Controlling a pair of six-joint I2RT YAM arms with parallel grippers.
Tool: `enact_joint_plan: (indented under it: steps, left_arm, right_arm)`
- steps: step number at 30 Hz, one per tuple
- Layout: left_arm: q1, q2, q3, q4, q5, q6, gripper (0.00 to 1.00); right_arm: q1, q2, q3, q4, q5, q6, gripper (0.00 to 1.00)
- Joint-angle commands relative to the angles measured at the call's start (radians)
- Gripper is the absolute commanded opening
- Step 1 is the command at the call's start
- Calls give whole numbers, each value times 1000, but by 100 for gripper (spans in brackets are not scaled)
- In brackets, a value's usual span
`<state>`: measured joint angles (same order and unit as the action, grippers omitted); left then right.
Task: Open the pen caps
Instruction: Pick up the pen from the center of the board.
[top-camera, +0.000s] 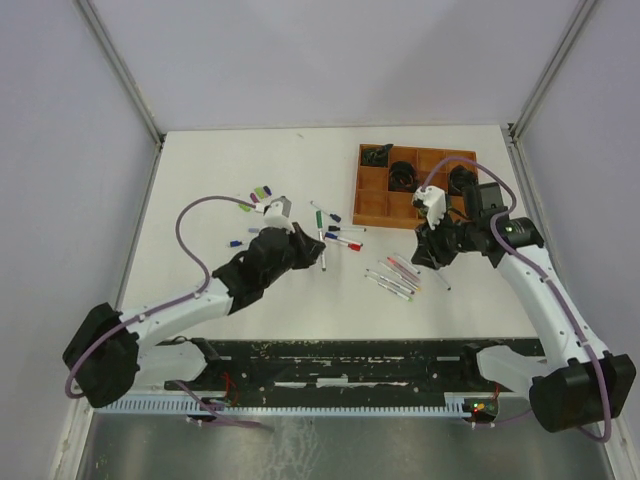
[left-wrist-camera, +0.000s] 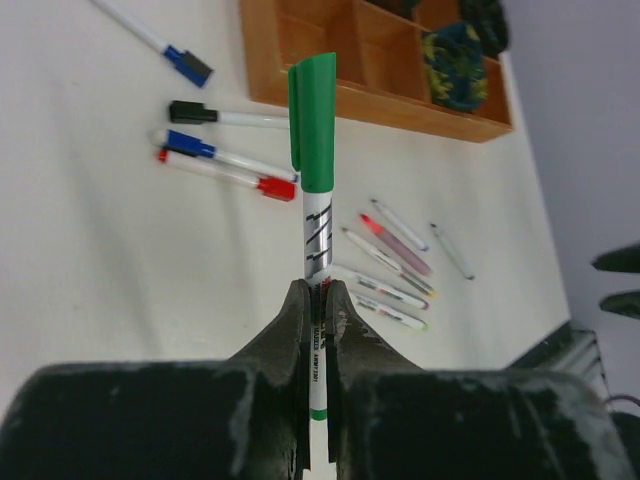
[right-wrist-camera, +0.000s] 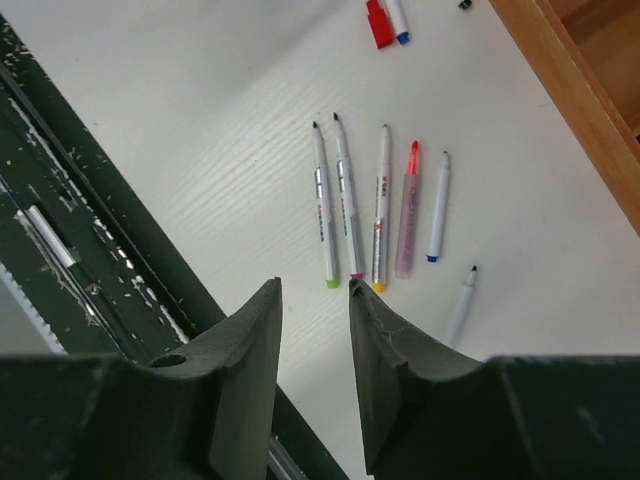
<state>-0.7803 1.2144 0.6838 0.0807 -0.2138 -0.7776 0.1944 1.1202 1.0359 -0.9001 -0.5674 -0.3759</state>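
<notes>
My left gripper (left-wrist-camera: 320, 292) is shut on the white barrel of a pen (left-wrist-camera: 317, 232) that points away from me. Its green cap (left-wrist-camera: 314, 120) is on. In the top view this gripper (top-camera: 303, 243) hangs over the middle of the table, beside a few capped pens (left-wrist-camera: 222, 176). Loose pen caps (top-camera: 258, 196) lie at the back left. My right gripper (right-wrist-camera: 313, 288) is open and holds nothing. It hovers just short of a row of several uncapped pens (right-wrist-camera: 372, 205), and in the top view the right gripper (top-camera: 426, 254) is to their right.
A brown compartment tray (top-camera: 366, 200) with dark items in its cells stands at the back right. One uncapped pen (right-wrist-camera: 461, 303) lies apart from the row. The black base rail (top-camera: 330, 362) runs along the near edge.
</notes>
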Motion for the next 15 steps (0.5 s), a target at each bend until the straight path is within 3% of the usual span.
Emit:
enact_joint_plan:
  steps: [1,5,7,10,13,15]
  left_arm:
    - [-59,-127,-162,482,62,-23,3]
    - [-101,-173,-253,697,60,-20,3]
    - [-118,-165,-273,788,63,-14,3]
    - [-152,-133,-281,902,66,-3,3]
    - [-203,-81,-273,1013,51,21,3]
    - [-245,-39,-264,1088,25,46,3]
  right_arm:
    - [2,-62,-12,50,-173,-5,42]
    - [2,-108,-36,124,-340,25,45]
    - [2,-133,-61,204,-457,97,51]
    - [2,-174,-124,434,-599,284,61]
    - [4,-204,-227,701,-619,480,71]
    - [3,-213,-260,742,-617,503,74]
